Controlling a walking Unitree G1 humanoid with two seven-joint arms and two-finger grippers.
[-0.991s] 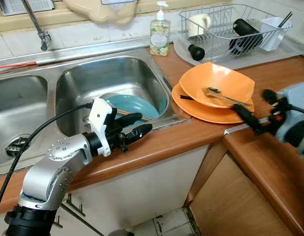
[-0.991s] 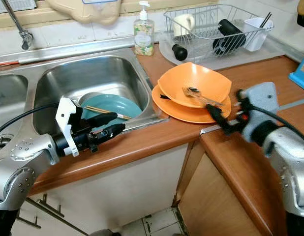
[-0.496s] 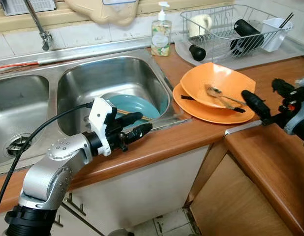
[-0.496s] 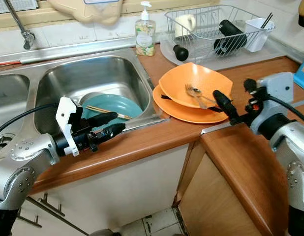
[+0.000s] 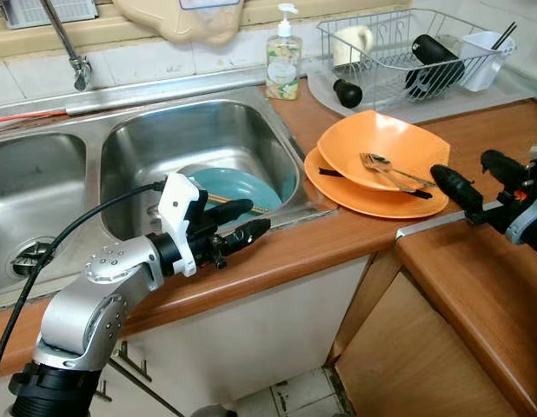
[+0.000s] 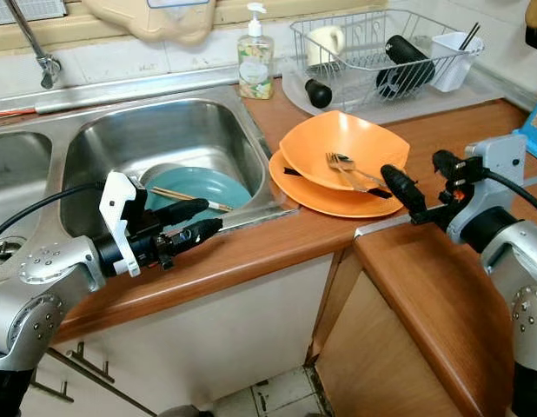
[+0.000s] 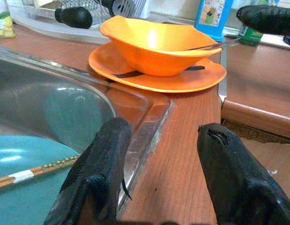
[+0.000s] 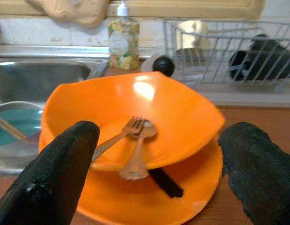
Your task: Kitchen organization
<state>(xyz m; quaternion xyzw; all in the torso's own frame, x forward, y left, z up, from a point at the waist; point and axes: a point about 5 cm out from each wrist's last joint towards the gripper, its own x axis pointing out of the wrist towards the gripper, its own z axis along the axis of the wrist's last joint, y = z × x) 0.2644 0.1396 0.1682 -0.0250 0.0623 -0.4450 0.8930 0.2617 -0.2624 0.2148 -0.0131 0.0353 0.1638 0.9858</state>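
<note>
An orange bowl sits on an orange plate on the wooden counter, right of the sink. A fork and a spoon lie inside the bowl. A black handle sticks out between bowl and plate. My right gripper hovers open just right of the bowl, holding nothing. A teal plate with chopsticks on it lies in the right sink basin. My left gripper is open over the sink's front rim, empty.
A wire dish rack at the back right holds a mug, a black bottle and a white cutlery cup. A soap bottle stands behind the sink; a faucet is at back left. A lower counter runs along the right.
My right gripper is still just right of the bowl. The fork and spoon have settled inside the bowl. My left arm has not moved.
</note>
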